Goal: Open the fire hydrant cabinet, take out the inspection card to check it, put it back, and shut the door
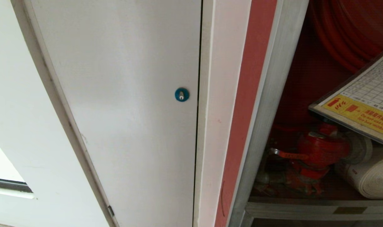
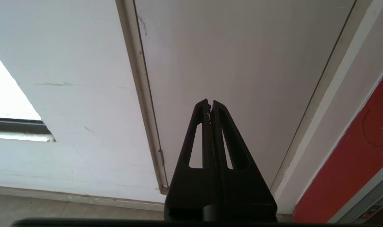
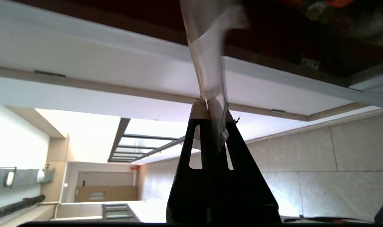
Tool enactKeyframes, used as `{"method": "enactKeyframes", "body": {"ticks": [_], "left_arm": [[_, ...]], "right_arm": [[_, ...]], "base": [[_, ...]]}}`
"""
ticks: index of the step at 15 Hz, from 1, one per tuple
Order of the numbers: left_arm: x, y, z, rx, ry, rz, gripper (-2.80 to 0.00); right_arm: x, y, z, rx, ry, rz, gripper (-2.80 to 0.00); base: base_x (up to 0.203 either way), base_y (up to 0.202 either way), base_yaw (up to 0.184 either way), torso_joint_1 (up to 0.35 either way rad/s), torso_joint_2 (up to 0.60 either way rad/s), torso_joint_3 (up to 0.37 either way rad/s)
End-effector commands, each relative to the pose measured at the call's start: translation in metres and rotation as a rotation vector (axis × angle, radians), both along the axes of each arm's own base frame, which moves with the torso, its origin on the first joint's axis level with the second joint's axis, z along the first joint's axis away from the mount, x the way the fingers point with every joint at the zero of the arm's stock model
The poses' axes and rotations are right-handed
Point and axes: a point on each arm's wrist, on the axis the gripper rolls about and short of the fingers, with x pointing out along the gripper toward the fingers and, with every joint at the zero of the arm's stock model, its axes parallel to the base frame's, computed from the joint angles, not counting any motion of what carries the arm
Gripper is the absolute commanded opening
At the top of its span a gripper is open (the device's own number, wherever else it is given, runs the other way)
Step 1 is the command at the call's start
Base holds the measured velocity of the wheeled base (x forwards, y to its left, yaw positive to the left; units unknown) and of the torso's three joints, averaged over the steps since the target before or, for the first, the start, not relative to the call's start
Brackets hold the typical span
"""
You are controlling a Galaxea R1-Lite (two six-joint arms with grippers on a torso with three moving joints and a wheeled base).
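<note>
right gripper (image 3: 211, 105) clenched on the lower edge of the inspection card (image 1: 364, 97), pinching its clear sleeve between 2 black fingers (image 3: 199, 126); sleeve seen edge-on and blurred in the right wrist view, rising away from the fingertips toward the dark red interior. in the head view, card held tilted at the right edge, in front of the open fire hydrant cabinet (image 1: 264, 104), printed grid and yellow strip with red pictograms facing up, partly covering the red hose reel (image 1: 345, 31) behind it. below the card, red valve (image 1: 317, 151) near the cabinet's lower sill, white rolled hose (image 1: 371, 176) just beside it toward the right. silver frame post of the cabinet running diagonally, a red strip (image 1: 248, 104) alongside. further left, plain white door (image 1: 122, 104) shut, round blue lock (image 1: 182, 94) near its right edge. left gripper (image 2: 210, 102) parked low before that white door, fingers pressed together on nothing.
</note>
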Motion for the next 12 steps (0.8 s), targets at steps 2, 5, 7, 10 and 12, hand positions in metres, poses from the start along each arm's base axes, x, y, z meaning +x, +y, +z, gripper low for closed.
{"method": "enactKeyframes", "body": {"ticks": [2, 5, 7, 10, 12], "left_arm": [[0.000, 0.000, 0.000, 0.000, 0.001, 0.000, -2.80], [0.000, 0.000, 0.000, 0.000, 0.000, 0.000, -2.80], [0.000, 0.000, 0.000, 0.000, 0.000, 0.000, -2.80], [0.000, 0.000, 0.000, 0.000, 0.000, 0.000, -2.80], [0.000, 0.000, 0.000, 0.000, 0.000, 0.000, -2.80]], "right_arm": [[-0.020, -0.002, 0.001, 0.006, -0.007, 0.002, -2.80], [-0.031, -0.003, 0.000, 0.002, 0.056, -0.003, -2.80], [-0.029, -0.003, 0.000, -0.001, 0.078, -0.030, -2.80], [0.005, -0.001, 0.004, 0.005, 0.155, -0.056, -2.80], [0.030, -0.001, 0.012, 0.049, 0.184, -0.091, -2.80]], "base": [[0.000, 0.000, 0.000, 0.000, 0.00, 0.000], [0.000, 0.000, 0.000, 0.000, 0.00, 0.000], [0.000, 0.000, 0.000, 0.000, 0.00, 0.000], [0.000, 0.000, 0.000, 0.000, 0.00, 0.000], [0.000, 0.000, 0.000, 0.000, 0.00, 0.000]]}}
